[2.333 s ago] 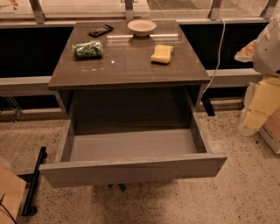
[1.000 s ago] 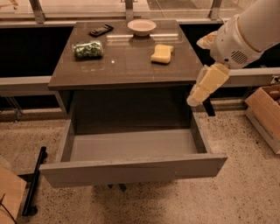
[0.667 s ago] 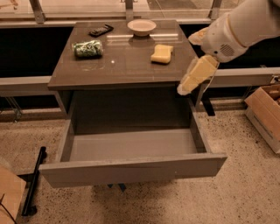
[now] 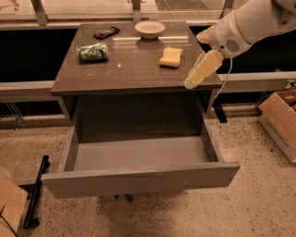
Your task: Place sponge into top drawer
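On the worktop point(image 4: 134, 69) the sponge point(image 4: 171, 57) lies ungrasped, with the tool point(image 4: 194, 78) hovering near it; its grip is open. The top drawer point(image 4: 138, 178) stands open, empty.

Speckled terrazzo floor point(image 4: 259, 194), warm dim light. Grey-brown cabinet point(image 4: 134, 65) against long grey ledge point(image 4: 27, 88), dark recess behind. Metal posts point(image 4: 39, 11) along top. Cardboard box point(image 4: 280, 118) on floor right; black bar point(image 4: 36, 194) lying left. Gripper point(image 4: 196, 78) above cabinet's right front corner.
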### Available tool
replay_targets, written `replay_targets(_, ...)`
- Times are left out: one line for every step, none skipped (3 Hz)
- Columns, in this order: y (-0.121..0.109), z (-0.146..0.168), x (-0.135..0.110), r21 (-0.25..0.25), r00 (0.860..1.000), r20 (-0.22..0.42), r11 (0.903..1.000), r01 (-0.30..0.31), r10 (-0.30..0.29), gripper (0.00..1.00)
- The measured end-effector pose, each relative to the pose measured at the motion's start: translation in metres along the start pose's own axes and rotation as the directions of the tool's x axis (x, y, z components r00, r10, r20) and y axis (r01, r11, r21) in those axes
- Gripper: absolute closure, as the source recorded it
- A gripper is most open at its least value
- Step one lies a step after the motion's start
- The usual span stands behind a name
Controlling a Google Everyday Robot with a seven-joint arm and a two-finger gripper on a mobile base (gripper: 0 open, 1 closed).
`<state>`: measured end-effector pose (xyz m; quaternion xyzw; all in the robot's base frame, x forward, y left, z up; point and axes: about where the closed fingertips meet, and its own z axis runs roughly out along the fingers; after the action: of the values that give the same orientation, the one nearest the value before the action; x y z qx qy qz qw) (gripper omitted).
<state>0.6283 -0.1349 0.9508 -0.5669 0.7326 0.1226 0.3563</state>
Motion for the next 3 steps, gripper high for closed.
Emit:
replay_targets(-0.002, 0.009, 0.001, 0.000, 0.999, 0.026, 0.9997, -0.026, 0.026, 0.00)
replay_targets(-0.016, 0.041, -0.001, 0.017, 0.994, 0.071, 0.9965, -0.082, 0.080, 0.00)
replay_targets(-0.050, 0.071, 0.000, 0.079, 0.977, 0.153, 0.9840, -0.160, 0.147, 0.00)
